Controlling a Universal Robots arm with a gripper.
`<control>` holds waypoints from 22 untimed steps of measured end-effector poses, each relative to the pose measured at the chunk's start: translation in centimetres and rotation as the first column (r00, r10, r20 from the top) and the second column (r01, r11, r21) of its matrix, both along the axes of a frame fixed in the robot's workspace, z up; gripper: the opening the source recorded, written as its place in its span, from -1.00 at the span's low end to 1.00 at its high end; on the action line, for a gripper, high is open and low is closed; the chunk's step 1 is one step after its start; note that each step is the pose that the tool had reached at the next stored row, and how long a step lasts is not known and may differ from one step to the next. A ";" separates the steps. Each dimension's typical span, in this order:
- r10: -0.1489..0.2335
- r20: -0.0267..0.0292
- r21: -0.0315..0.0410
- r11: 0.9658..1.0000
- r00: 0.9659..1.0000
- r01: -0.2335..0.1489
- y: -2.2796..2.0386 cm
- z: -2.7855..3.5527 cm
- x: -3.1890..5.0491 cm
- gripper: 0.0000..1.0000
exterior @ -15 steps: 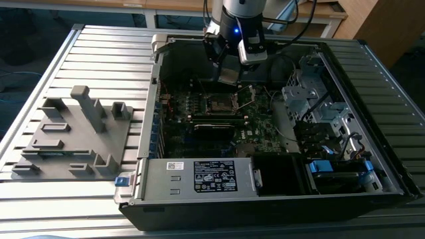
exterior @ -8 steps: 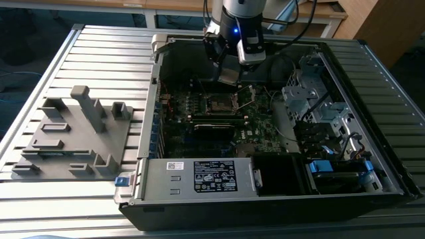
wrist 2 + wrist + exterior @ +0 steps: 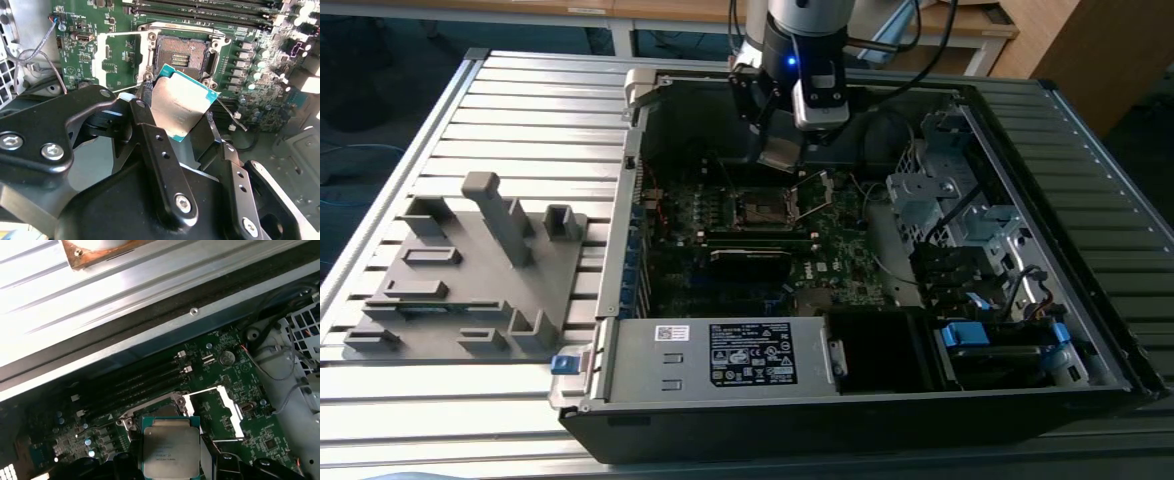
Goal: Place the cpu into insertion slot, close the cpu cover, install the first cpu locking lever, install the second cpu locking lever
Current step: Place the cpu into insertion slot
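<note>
My gripper [image 3: 781, 155] hangs over the open computer case, shut on the cpu [image 3: 181, 102], a flat square chip with a dull silver top and a teal edge. The chip is held tilted a little above the insertion slot [image 3: 182, 54], whose bare contact field lies open just beyond it. The cpu cover [image 3: 120, 55], a shiny silver frame, is swung open flat beside the slot. In the first wrist view the cpu [image 3: 171, 447] hides part of the slot, with the cpu cover [image 3: 220, 412] next to it. A thin wire locking lever [image 3: 231, 114] sticks out beside the slot.
The case walls [image 3: 640, 120] surround the green motherboard [image 3: 841, 260]. Black memory slots [image 3: 200, 7] run along one side of the slot. A metal drive cage [image 3: 947, 200] and cables stand at the exterior view's right, the power supply [image 3: 720, 355] in front. A grey fixture [image 3: 467, 270] lies outside the case.
</note>
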State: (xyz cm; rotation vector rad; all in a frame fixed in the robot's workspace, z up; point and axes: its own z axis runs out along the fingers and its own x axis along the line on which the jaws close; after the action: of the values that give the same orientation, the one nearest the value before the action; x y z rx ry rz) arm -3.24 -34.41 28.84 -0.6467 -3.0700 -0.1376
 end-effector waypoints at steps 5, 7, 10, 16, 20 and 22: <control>-0.045 0.000 0.000 0.999 0.999 0.045 0.00 -0.01 0.00 0.08; -0.065 0.000 0.000 0.998 0.998 0.065 0.00 -0.01 0.00 0.08; -0.101 0.000 0.000 0.995 0.995 0.101 0.00 -0.02 0.00 0.08; -0.141 0.000 0.000 0.990 0.990 0.141 0.00 -0.03 0.00 0.08; -0.141 0.000 0.000 0.990 0.990 0.141 0.00 -0.03 0.00 0.08; -0.141 0.000 0.000 0.990 0.990 0.141 0.00 -0.04 0.00 0.08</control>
State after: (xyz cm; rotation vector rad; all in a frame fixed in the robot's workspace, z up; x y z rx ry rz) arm -3.25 -34.41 28.80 -0.8641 -3.0225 -0.1376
